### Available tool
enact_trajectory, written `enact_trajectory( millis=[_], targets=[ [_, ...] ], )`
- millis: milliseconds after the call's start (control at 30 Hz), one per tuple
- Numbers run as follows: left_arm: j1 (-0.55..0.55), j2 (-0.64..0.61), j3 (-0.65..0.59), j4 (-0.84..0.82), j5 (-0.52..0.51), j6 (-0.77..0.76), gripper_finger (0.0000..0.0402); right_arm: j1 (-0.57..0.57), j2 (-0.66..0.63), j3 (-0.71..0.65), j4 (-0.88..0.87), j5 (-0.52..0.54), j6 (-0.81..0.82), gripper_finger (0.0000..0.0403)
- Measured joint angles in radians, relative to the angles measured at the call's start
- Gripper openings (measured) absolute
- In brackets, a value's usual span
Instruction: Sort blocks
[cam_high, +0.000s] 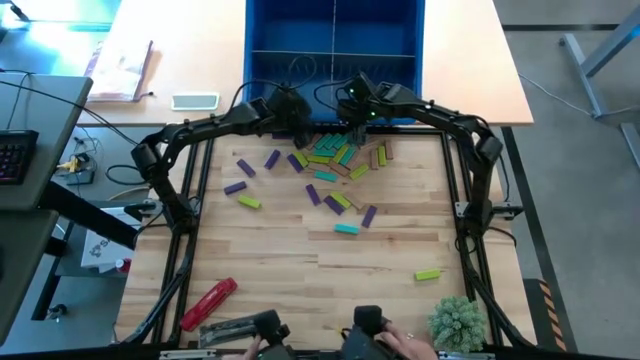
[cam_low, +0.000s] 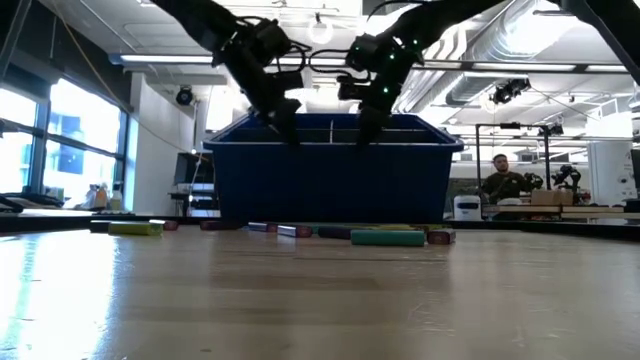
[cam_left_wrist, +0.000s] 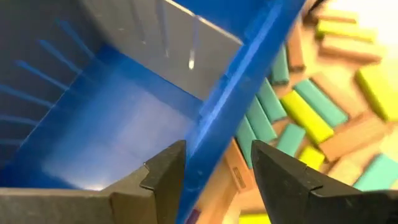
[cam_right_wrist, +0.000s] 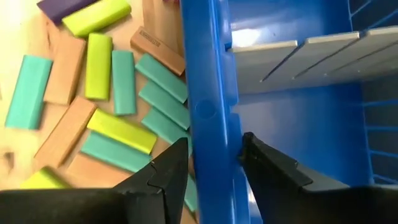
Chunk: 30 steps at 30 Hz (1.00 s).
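I see two black jointed arms with cables; the right arm (cam_high: 440, 118) shows green lights, and both have dark wedge-shaped fingers (cam_left_wrist: 165, 177).

lab | exposed ceiling ducts (cam_low: 520, 45) – equipment benches (cam_low: 560, 208) – seated person (cam_low: 503, 180)

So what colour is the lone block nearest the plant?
Lime yellow-green block, clearest in the high view.

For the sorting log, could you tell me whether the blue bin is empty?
Empty where visible: both wrist views show bare floor in the blue bin.
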Motion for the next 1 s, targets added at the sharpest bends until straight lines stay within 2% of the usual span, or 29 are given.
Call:
enact_trajectory(
  millis=[167, 333, 633, 767, 900, 1000],
  targets=[
    [0.023, -0.004, -0.05, 0.054, 0.005, 0.09, 0.0164, 0.036, -0.05, -0.002, -0.049, 0.073, -0.001, 0.0158],
    [0.04, -0.007, -0.069, 0.052, 0.004, 0.092, 0.0164, 0.079, -0.119, -0.002, -0.16, 0.068, 0.041, 0.0161],
    [0.022, -0.006, -0.071, 0.036, -0.016, 0.138, 0.0164, 0.177, -0.219, 0.0, -0.373, 0.077, 0.288, 0.0161],
    [0.006, -0.005, -0.071, 0.032, -0.024, 0.197, 0.0164, 0.188, -0.236, -0.008, -0.406, 0.084, 0.371, 0.0161],
    [0.001, -0.003, -0.071, 0.009, -0.019, 0.219, 0.0164, 0.219, -0.283, -0.123, -0.342, 0.126, 0.411, 0.0161],
    [0.002, -0.003, -0.071, -0.005, -0.017, 0.23, 0.0164, 0.251, -0.342, -0.296, -0.179, 0.121, 0.432, 0.0161]
  ],
)
